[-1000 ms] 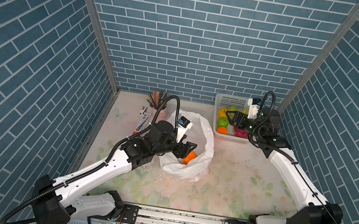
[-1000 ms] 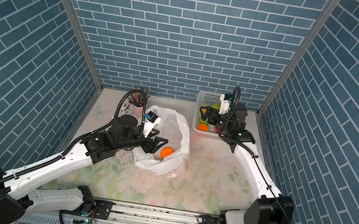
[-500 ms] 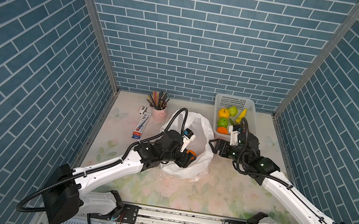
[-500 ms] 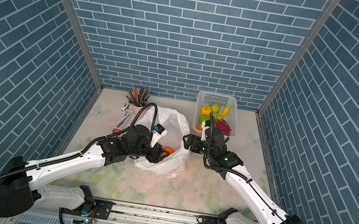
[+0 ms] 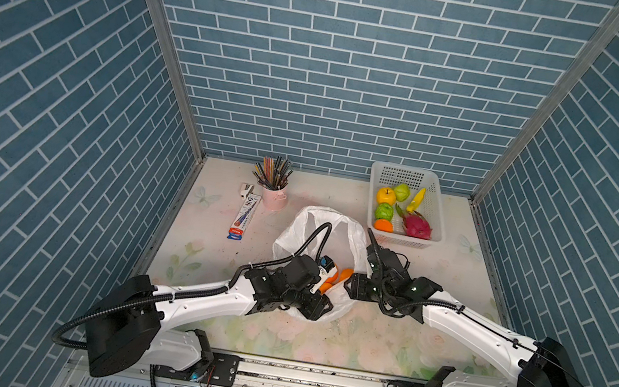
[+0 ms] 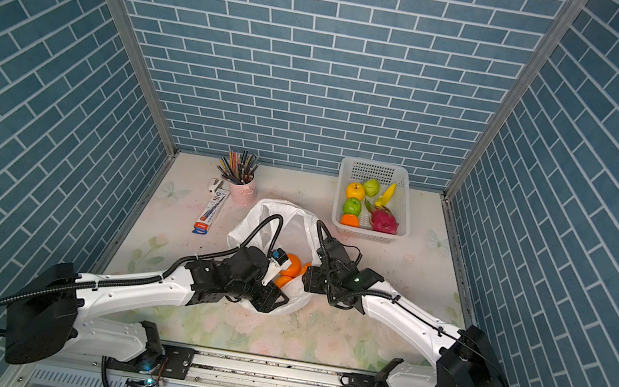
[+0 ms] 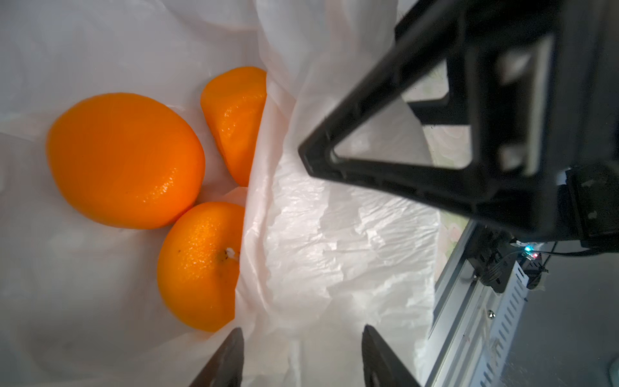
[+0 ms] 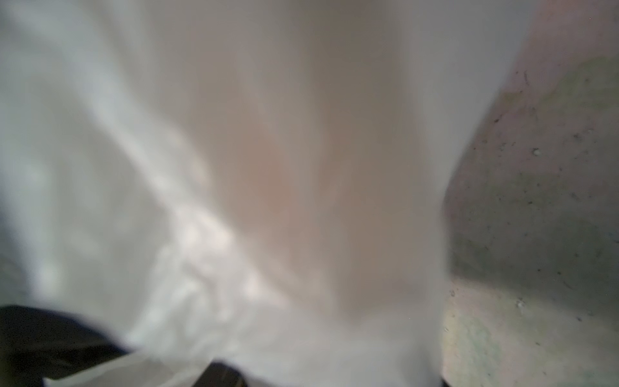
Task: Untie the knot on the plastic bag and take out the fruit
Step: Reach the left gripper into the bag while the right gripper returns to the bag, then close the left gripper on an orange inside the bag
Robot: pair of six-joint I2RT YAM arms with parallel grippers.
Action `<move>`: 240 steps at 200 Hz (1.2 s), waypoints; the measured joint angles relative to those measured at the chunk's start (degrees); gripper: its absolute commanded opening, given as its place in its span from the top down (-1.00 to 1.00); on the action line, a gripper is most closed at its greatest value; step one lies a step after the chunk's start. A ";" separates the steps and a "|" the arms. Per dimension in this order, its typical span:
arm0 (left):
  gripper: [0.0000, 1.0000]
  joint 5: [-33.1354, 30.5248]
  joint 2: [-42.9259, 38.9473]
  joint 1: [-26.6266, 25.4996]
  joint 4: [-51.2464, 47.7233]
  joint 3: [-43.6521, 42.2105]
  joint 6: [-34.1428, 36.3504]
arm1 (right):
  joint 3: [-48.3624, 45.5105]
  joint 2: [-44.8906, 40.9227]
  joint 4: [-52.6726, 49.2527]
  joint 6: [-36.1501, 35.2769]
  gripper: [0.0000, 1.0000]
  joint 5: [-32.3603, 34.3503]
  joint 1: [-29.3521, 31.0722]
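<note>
**Bag open at mid-table, three oranges inside**

We find the plastic bag (image 5: 295, 234) lying at the middle of the table (image 5: 422, 347) with its mouth open. Three oranges (image 7: 125, 160) sit together inside it, touching one another, in the half nearer the front edge.

The left gripper (image 7: 303, 330) is at the bag's front rim. In the left wrist view its fingertips (image 7: 231, 355) stand moderately apart, and a crumpled fold of the rim lies loose between them. We record these jaws as parted, not clamped.

The right gripper (image 5: 347, 287) is against the bag's right side. One of its fingers shows in the left wrist view, just outside the bag wall. The right wrist view is blurred and filled with white film, so we cannot tell whether these jaws are wide, narrow or holding the film.

At the back right corner stands a white basket (image 5: 403, 171). It holds a yellow apple (image 5: 385, 194), two green fruits (image 5: 384, 211), one orange (image 5: 383, 225) and a pink dragon fruit (image 5: 416, 226).

A pink pencil cup (image 5: 272, 197) stands near the back edge, left of the middle.
</note>
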 measured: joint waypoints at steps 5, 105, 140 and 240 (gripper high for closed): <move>-0.30 -0.48 0.00 0.00 0.44 0.02 0.20 | -0.17 0.31 -0.44 -0.07 0.02 0.28 0.46; -0.30 -16.96 6.40 1.53 1.92 9.25 0.52 | -1.20 4.22 -1.18 -0.20 0.02 2.32 3.76; -0.30 -20.63 12.17 2.10 1.51 11.41 1.57 | -1.14 4.04 -1.22 -0.20 0.02 2.51 3.76; -0.73 -19.58 24.92 5.33 1.90 16.92 4.90 | 0.52 3.32 -1.64 0.07 0.02 3.04 3.69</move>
